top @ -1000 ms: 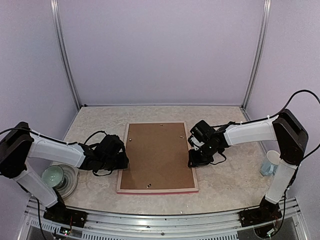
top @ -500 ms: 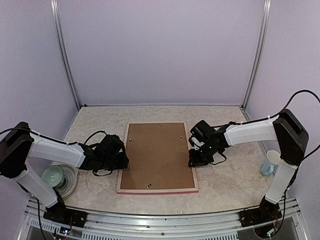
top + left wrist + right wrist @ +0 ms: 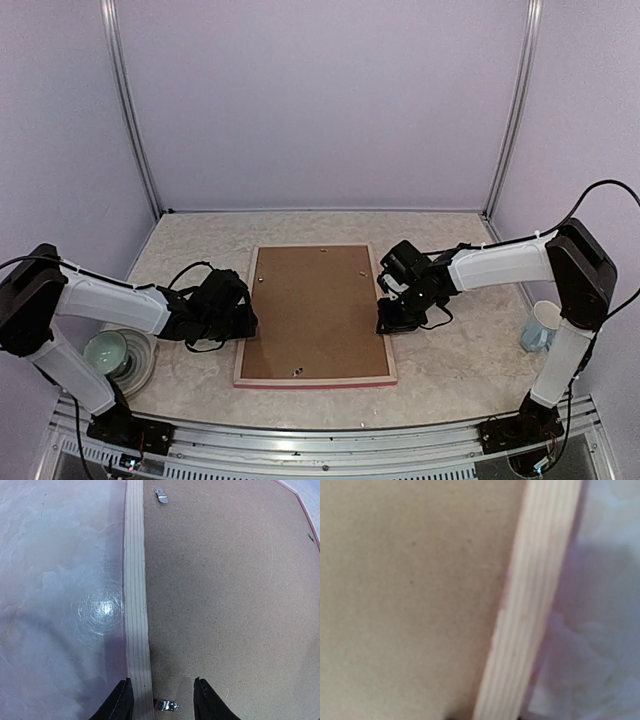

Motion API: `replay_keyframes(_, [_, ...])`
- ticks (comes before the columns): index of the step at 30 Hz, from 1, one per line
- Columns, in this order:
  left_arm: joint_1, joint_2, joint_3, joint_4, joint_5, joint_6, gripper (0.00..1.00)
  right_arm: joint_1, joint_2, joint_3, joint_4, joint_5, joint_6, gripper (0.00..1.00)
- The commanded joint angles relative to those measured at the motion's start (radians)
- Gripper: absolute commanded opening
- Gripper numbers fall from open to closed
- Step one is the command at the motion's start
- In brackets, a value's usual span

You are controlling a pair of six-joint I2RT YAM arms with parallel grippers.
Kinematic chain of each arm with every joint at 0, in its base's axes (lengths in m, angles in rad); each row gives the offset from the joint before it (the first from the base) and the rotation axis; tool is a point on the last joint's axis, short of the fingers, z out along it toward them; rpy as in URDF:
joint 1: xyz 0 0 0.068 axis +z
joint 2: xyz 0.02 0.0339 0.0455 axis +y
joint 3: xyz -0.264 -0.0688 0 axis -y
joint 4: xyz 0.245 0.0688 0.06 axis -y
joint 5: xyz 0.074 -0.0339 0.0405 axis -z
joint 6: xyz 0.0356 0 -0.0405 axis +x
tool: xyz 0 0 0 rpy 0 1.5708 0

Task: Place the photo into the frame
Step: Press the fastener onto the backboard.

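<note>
**A:** Where does the frame lie from your claws?

**B:** I see the frame (image 3: 314,379) lying face down in the middle of the table (image 3: 450,370). Its long axis runs from the near edge toward the far edge, and the brown backing board (image 3: 315,310) fills it. I have 1 claw on each long side. The left claw (image 3: 247,322) is at the left rail, a little nearer than halfway. The right claw (image 3: 385,322) is at the right rail, a little nearer than halfway. Neither is closer, since both are right at the moulding.

**A:** Jaws?

**B:** In my left wrist view the fingers (image 3: 119,705) stand partly apart. They straddle the pale rail (image 3: 136,605) and a small metal tab (image 3: 166,705), and I see nothing gripped. The right wrist view is a blur of rail and board, so I cannot tell how that claw stands.

**A:** And the photo?

**B:** I see no photo anywhere. It may lie under the board, but I cannot confirm that. My guess is that the next move turns on that tab, which lies just inboard of the rail, between my left fingers.
</note>
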Motion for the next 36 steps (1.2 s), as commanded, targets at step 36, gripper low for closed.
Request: replay_keyframes(36, [0.014, 0.064, -0.019, -0.055, -0.061, 0.008, 0.42, -0.003, 0.021, -0.022, -0.007, 0.029, -0.035, 0.40])
